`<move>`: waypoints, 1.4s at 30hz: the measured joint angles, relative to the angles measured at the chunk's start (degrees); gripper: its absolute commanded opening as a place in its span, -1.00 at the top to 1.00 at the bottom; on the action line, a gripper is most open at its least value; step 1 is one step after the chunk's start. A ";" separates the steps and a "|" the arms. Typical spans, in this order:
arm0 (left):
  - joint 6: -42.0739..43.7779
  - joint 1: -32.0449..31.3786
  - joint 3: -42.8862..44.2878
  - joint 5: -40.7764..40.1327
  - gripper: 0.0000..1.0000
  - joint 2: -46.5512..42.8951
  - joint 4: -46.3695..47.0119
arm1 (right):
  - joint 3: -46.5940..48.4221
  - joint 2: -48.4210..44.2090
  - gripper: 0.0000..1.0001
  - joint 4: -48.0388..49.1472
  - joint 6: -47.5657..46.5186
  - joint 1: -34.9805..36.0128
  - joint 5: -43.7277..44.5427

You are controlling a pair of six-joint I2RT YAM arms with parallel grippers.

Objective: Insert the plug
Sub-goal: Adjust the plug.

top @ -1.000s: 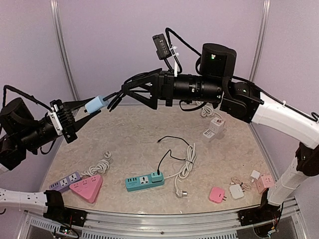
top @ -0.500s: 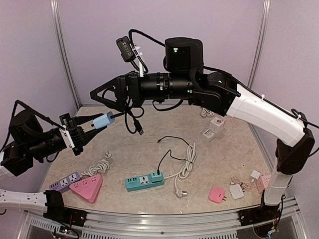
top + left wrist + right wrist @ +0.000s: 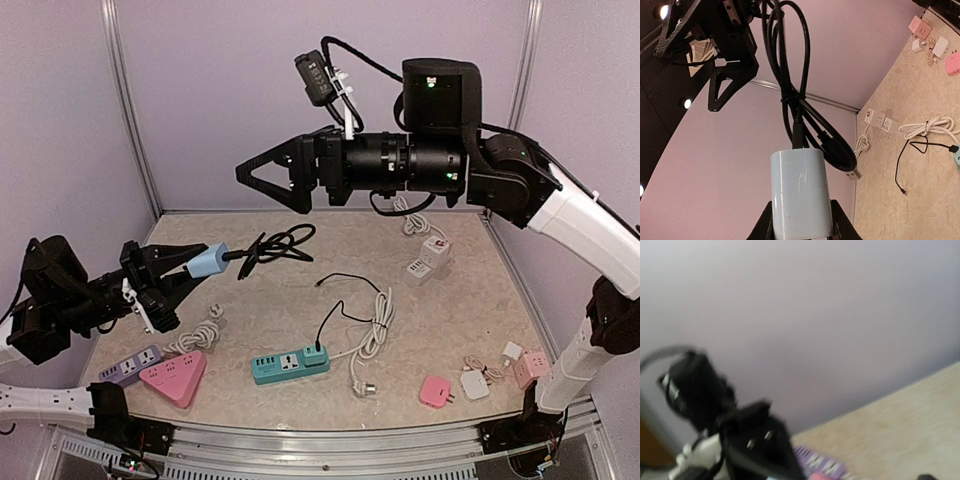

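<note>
Above a marble-look table (image 3: 450, 320), the left gripper (image 3: 188, 262) clamps a pale blue adapter (image 3: 208, 259) aloft at left, black cable (image 3: 275, 242) trailing, while the right gripper (image 3: 245, 173) hangs spread wide overhead; next, seemingly, handing it over to the right gripper.

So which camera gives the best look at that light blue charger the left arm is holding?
The left wrist view: the blue charger sits close up at the bottom of the frame, clamped in the left gripper, its coiled black cable plain to see. The top view shows it small. The right wrist view is too blurred to show it.
</note>
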 measured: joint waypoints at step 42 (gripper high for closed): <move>0.96 -0.20 -1.75 1.01 1.00 1.25 5.86 | -0.35 10.43 0.06 -1.90 -3.21 1.99 -9.97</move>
